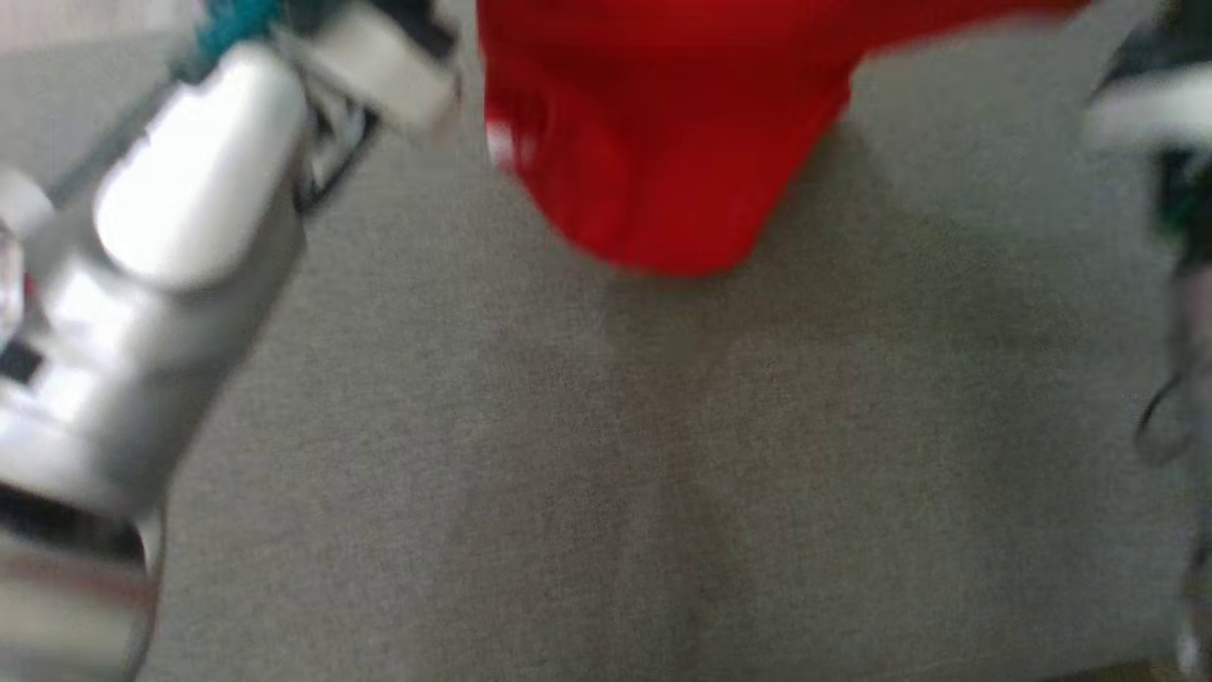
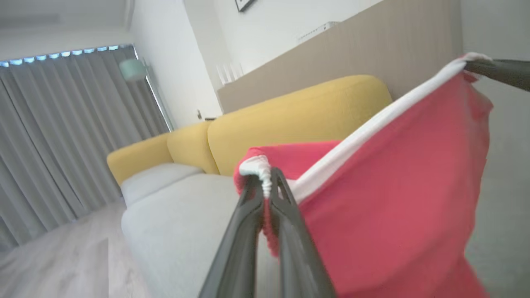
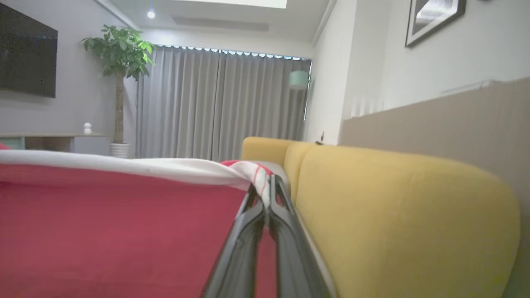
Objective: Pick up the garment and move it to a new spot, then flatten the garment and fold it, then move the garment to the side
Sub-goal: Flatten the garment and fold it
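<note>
Left gripper (image 2: 267, 182) pinches red garment (image 2: 393, 186) by its white hem (image 2: 372, 126); right gripper (image 3: 269, 194) pinches the hem's other end, seen at 2 o'clock in left wrist view. Head view, blurred: garment hangs at 12 o'clock over grey seat (image 1: 663, 474).

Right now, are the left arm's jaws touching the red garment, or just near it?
Touching. The left wrist view shows the left jaws shut on the white hem of the red garment, which bunches up between their tips.

yellow sofa (image 3: 405, 215), grey curtains (image 3: 219, 103), potted plant (image 3: 120, 54), framed picture (image 3: 434, 16)
</note>
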Controlling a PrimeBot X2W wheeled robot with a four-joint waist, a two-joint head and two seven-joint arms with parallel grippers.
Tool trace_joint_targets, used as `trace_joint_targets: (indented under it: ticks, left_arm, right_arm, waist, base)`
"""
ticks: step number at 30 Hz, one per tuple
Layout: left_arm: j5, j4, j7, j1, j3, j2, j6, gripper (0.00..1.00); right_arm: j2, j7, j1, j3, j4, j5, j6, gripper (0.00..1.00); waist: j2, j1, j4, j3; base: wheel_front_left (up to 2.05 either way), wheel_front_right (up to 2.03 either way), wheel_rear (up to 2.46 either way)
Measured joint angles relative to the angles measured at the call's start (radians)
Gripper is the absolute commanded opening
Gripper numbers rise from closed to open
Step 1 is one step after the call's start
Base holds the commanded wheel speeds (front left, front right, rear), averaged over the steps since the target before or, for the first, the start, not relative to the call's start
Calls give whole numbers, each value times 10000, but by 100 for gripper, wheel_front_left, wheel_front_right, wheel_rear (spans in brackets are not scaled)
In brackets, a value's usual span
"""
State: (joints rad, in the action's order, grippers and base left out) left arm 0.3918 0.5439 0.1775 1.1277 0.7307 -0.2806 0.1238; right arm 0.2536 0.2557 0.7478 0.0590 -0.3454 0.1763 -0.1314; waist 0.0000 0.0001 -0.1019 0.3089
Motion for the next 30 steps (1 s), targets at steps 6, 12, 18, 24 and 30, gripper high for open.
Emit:
trace_joint_targets:
  ticks: [6,12,18,24,30]
  left_arm:
    - [-721,570,748,2951,-441,470,-184,0]
    - [-920,-314,805,3250,-1097,742,-178,0]
    - [-821,-1189,807,881,-748,441,10,0]
    - [-706,-1910,803,-2804,-525,-198,13,0]
    - [-982,-2328,803,-5916,-401,-153,-12,0]
  right_arm:
    - [932,12,3475,-642,-437,146,0,0]
    - [1315,40,3967,-846,445,-98,0,0]
    - [1248,40,1591,-671,1099,230,0,0]
    - [773,38,-1694,-481,1310,623,0,0]
    - [706,35,-4164,-633,1837,842,0,0]
  waist:
    - [0,3,-108,1240]
    - [0,4,-343,2031]
    - [0,0,-592,2011]
    - [0,-2,-719,1683]
    - [1,-3,-699,1222]
  base:
    - [0,0,0]
    - [0,0,0]
    - [0,0,0]
    - [0,0,0]
    - [0,0,0]
